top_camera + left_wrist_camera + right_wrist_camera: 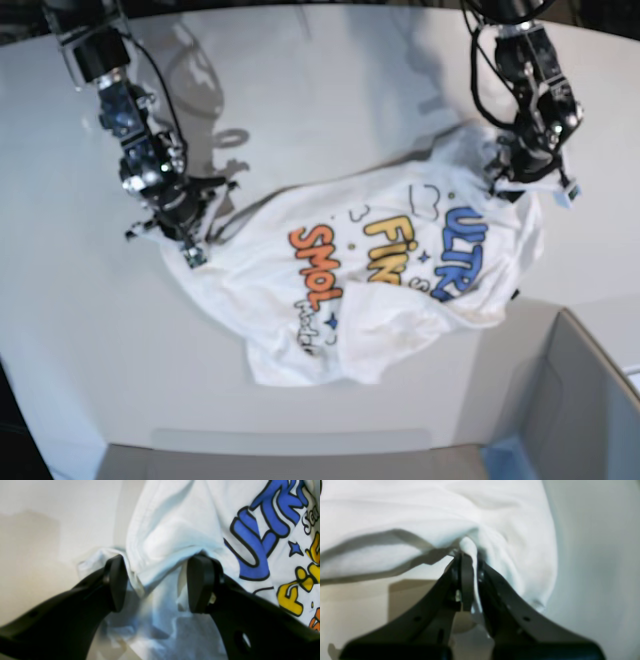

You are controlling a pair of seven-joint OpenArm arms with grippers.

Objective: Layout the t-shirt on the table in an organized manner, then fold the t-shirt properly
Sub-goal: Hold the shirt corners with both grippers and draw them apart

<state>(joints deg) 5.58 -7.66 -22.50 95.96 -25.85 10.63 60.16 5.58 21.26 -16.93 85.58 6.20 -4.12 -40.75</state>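
The big white table holds the t-shirt, which lies near the middle with its bright print facing up. The shirt is bumpy and crooked, not flat yet, so the job looks like it is in the spreading-out part. The right gripper has its jaws squeezed tight on a bunched fold of white cloth at one side of the shirt. The left gripper is at the other side, near the blue letters, with its jaws spread wide and a hump of cloth sitting between them, not pinched. To do this step well, I think the left one should close on that hump first. Then both arms should pull gently apart and low, so the shirt goes smooth and does not slide off or tear.
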